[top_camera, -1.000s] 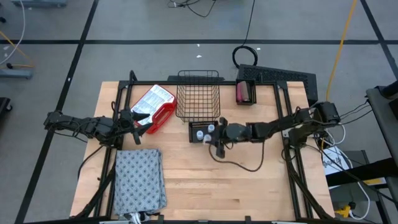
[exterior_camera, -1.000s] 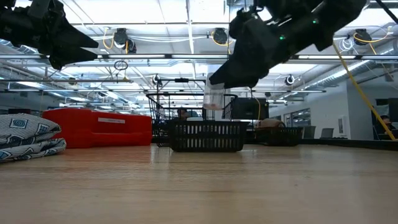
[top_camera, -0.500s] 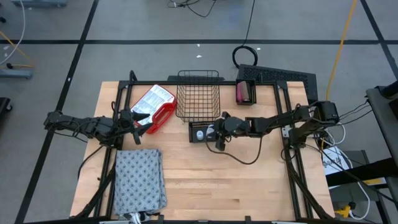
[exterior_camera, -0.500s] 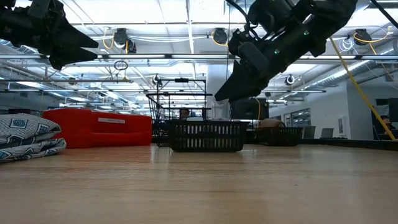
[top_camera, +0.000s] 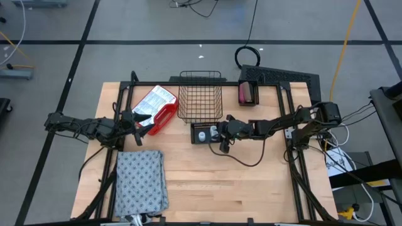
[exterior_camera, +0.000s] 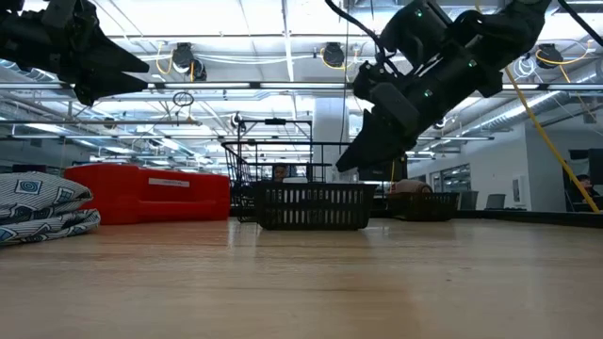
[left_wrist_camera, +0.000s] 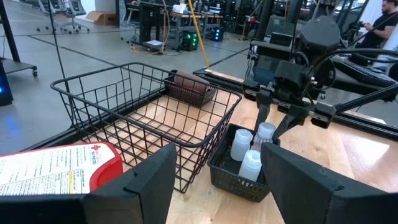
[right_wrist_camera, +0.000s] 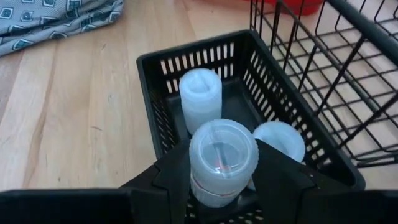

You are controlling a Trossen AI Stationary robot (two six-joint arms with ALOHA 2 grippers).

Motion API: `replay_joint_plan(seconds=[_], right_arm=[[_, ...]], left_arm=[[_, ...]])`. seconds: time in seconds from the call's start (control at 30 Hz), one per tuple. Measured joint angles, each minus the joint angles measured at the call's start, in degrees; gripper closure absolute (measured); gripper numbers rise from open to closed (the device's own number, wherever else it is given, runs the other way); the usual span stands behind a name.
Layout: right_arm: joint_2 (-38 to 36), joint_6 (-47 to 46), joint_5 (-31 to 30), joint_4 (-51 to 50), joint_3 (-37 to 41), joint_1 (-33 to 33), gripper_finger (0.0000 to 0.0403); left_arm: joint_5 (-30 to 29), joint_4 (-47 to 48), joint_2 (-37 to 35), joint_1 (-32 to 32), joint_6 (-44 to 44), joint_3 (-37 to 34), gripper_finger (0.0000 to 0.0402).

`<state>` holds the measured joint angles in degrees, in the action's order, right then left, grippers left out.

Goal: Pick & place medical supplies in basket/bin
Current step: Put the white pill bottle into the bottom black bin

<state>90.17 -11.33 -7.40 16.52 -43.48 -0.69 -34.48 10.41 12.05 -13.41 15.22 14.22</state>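
I've got a vial point(right_wrist_camera: 222, 158) pinched in the right tool point(right_wrist_camera: 217, 186), held just above the small black bin point(right_wrist_camera: 163, 68) at the centre of the high view; two more vials point(right_wrist_camera: 200, 96) sit inside that bin, one upright toward the far wall, the other point(right_wrist_camera: 280, 142) partly hidden behind my fingers point(right_wrist_camera: 283, 171). From the left wrist view I see the same three vials point(left_wrist_camera: 251, 152) clustered in the bin point(left_wrist_camera: 219, 168), with the right tool point(left_wrist_camera: 277, 127) coming down over them. The wire basket point(top_camera: 200, 100) stands touching the bin on its upper side in the high view, and looks bare inside as far as I can tell. A second small bin point(top_camera: 247, 93) holding a pink block sits at upper right of the basket. The red case point(top_camera: 157, 108) lies left of the basket. The grey cloth point(top_camera: 142, 182) is folded at lower left of the desk point(top_camera: 251, 188). My left tool point(top_camera: 139, 122) hovers by the red case, parted, gripping nothing.
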Motion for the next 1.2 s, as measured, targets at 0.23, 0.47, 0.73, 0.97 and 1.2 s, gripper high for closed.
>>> replay_joint_plan(seconds=[0.23,0.47,0.73,0.97,1.2], right_arm=[[0.0,0.0,0.0,2.6,1.7,0.0,0.0261],[0.9,0.0,0.0,4.0,1.8,0.1,0.0263],[5.6,-0.2,0.1,7.2,1.8,0.3,0.0263],[6.0,-0.2,0.1,7.6,1.8,0.3,0.0256],[6.0,0.0,0.2,7.7,1.8,0.3,0.0256]], left_arm=[[0.0,0.0,0.0,0.0,0.0,0.0,0.0158],[0.0,0.0,0.0,0.0,0.0,0.0,0.0158],[0.0,-0.2,0.0,0.0,0.0,0.0,0.0158],[0.0,-0.2,0.0,0.0,0.0,0.0,0.0158],[0.0,-0.2,0.0,0.0,0.0,0.0,0.0158]])
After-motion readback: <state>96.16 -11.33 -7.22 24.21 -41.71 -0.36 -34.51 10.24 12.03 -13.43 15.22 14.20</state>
